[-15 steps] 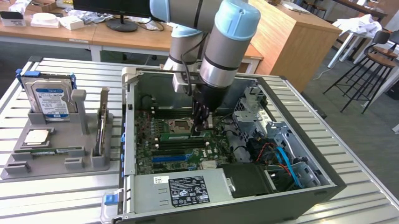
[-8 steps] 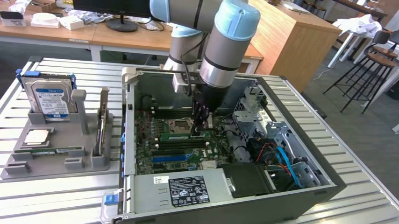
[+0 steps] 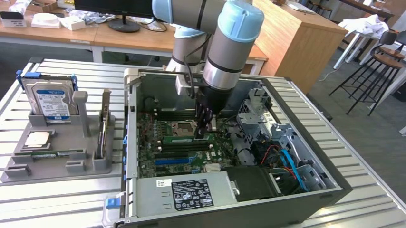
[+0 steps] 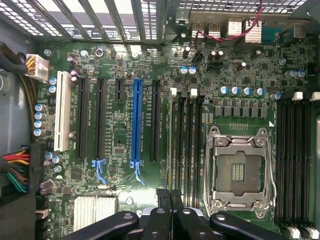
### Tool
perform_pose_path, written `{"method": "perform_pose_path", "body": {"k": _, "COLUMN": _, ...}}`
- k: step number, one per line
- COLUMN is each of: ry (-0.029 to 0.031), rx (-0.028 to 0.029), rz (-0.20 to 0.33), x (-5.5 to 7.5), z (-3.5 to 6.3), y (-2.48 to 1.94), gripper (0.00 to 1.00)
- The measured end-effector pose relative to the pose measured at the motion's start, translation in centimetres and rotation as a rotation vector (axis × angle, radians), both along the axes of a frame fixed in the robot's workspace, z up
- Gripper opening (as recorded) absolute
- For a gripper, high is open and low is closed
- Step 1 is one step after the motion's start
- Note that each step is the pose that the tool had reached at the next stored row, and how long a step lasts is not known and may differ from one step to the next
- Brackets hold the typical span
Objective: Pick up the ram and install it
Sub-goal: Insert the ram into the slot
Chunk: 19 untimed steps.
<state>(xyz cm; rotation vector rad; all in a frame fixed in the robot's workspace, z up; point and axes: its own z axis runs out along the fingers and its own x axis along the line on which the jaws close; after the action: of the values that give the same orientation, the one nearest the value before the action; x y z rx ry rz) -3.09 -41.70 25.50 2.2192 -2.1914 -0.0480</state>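
Ram (image 3: 186, 139) status, exterior view: the slim green stick lies along one of the black memory slots on the motherboard (image 3: 166, 164), inside the open grey metal case (image 3: 304, 190). It looks lowered into the slot, not loose on the board. My gripper (image 3: 205, 129) hangs upright over the stick's end on the exterior view's right, dark fingers pinched narrow with nothing visibly clamped between them. I can't tell whether the tips press on the top edge or sit just above it. A twin green stick (image 3: 47, 154) lies in the matte grey moulded tray (image 3: 57, 168) outside the case.

Wrist view: the ram (image 4: 171, 140) reads as a thin pale-green edge in the memory slot nearest the expansion slots. The empty memory slots (image 4: 192, 140) beside it are glossy black ribs. My fingers (image 4: 162, 197), matte black and blocky, are drawn together at one end of that edge. A bare metal-framed CPU socket (image 4: 240, 170) sits just beyond the slots.

Judgement: pick-up done, placement done or nearly done. Whether the end latches have caught is not visible.
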Motion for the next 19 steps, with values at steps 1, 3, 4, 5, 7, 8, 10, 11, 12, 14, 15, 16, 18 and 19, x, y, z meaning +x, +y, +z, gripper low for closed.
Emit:
{"method": "perform_pose_path", "body": {"k": 1, "ry": 0.0000, "rx": 0.0000, "rz": -0.001, "x": 0.00, "z": -0.01, "y": 0.00, "gripper": 0.11}}
{"method": "perform_pose_path", "body": {"k": 3, "ry": -0.0002, "rx": 0.0002, "rz": -0.004, "x": 0.00, "z": -0.03, "y": 0.02, "gripper": 0.11}}
{"method": "perform_pose_path", "body": {"k": 4, "ry": -0.0001, "rx": 0.0003, "rz": -0.007, "x": 0.00, "z": -0.05, "y": 0.03, "gripper": 0.11}}
{"method": "perform_pose_path", "body": {"k": 5, "ry": -0.0001, "rx": 0.0002, "rz": -0.009, "x": 0.00, "z": -0.05, "y": 0.03, "gripper": 0.11}}
{"method": "perform_pose_path", "body": {"k": 7, "ry": -0.0001, "rx": 0.0002, "rz": -0.010, "x": 0.00, "z": -0.05, "y": 0.03, "gripper": 0.11}}
{"method": "perform_pose_path", "body": {"k": 8, "ry": -0.0001, "rx": 0.0001, "rz": -0.010, "x": 0.00, "z": -0.05, "y": 0.03, "gripper": 0.11}}
{"method": "perform_pose_path", "body": {"k": 10, "ry": -0.0002, "rx": 0.0003, "rz": -0.010, "x": 0.00, "z": -0.06, "y": 0.08, "gripper": 0.11}}
{"method": "perform_pose_path", "body": {"k": 11, "ry": -0.0003, "rx": 0.0003, "rz": -0.010, "x": -0.01, "z": -0.07, "y": 0.16, "gripper": 0.11}}
{"method": "perform_pose_path", "body": {"k": 12, "ry": -0.0006, "rx": 0.0002, "rz": -0.010, "x": -0.01, "z": -0.08, "y": 0.24, "gripper": 0.11}}
{"method": "perform_pose_path", "body": {"k": 14, "ry": -0.0010, "rx": 0.0001, "rz": -0.010, "x": 0.01, "z": -0.10, "y": 0.38, "gripper": 0.11}}
{"method": "perform_pose_path", "body": {"k": 15, "ry": -0.0013, "rx": 0.0002, "rz": -0.010, "x": 0.01, "z": -0.13, "y": 0.40, "gripper": 0.11}}
{"method": "perform_pose_path", "body": {"k": 16, "ry": -0.0015, "rx": 0.0002, "rz": -0.010, "x": 0.01, "z": -0.16, "y": 0.40, "gripper": 0.11}}
{"method": "perform_pose_path", "body": {"k": 18, "ry": -0.0020, "rx": 0.0001, "rz": -0.010, "x": 0.00, "z": -0.28, "y": 0.40, "gripper": 0.11}}
{"method": "perform_pose_path", "body": {"k": 19, "ry": -0.0023, "rx": 0.0001, "rz": -0.010, "x": 0.00, "z": -0.34, "y": 0.40, "gripper": 0.11}}
